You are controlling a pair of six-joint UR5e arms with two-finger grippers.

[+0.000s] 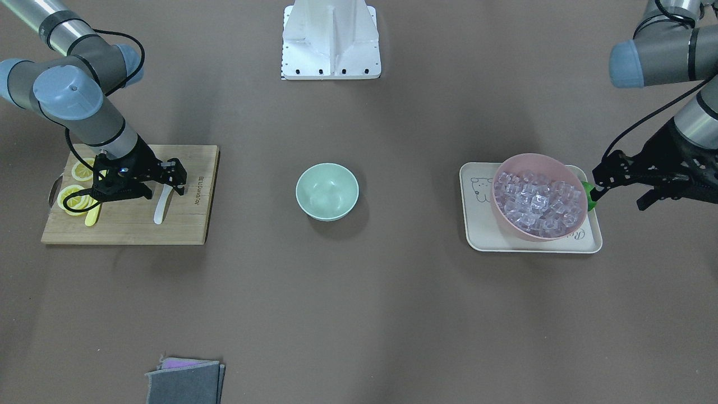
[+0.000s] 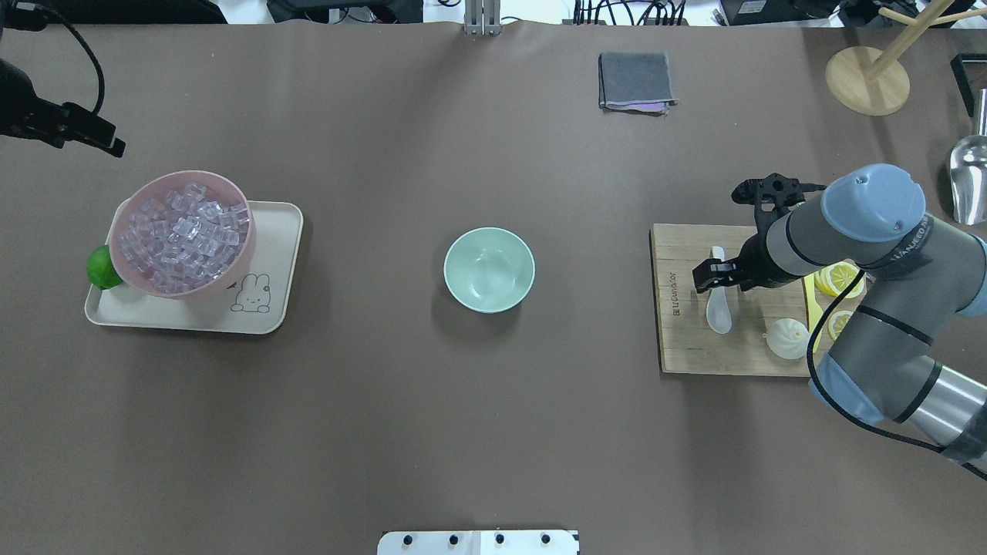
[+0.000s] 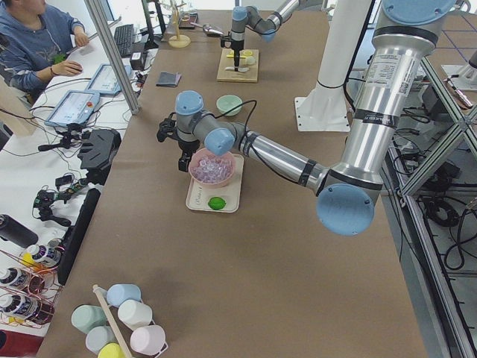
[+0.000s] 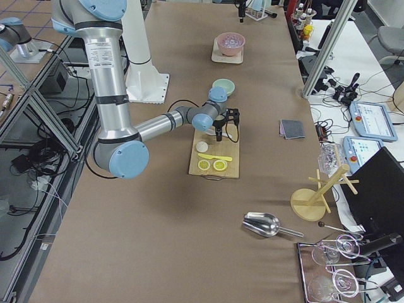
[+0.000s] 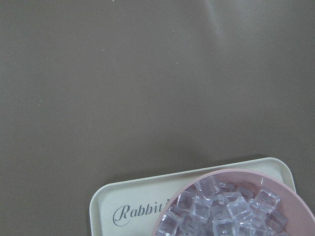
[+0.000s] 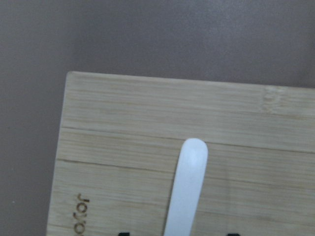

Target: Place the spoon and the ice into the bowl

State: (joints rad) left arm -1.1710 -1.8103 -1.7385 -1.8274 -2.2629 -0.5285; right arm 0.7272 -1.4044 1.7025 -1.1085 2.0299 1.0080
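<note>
Mid-tabletop (image 2: 385,401) sits a bowl (image 2: 489,270). On the robot's left, a tray (image 2: 177,312) carries a larger bowl (image 2: 193,291) filled with ice (image 2: 185,231). A lime (image 2: 100,266) is on the tray at that bowl's outer side. On the right, a board (image 2: 694,351) holds a spoon (image 2: 719,308) nearest the centre, then a bun (image 2: 786,338), a knife (image 2: 810,297) and lemon slices (image 2: 839,277) farther out. The right end effector (image 2: 717,274) hangs over the spoon's handle. A folded cloth (image 2: 634,81) lies near the far edge.
</note>
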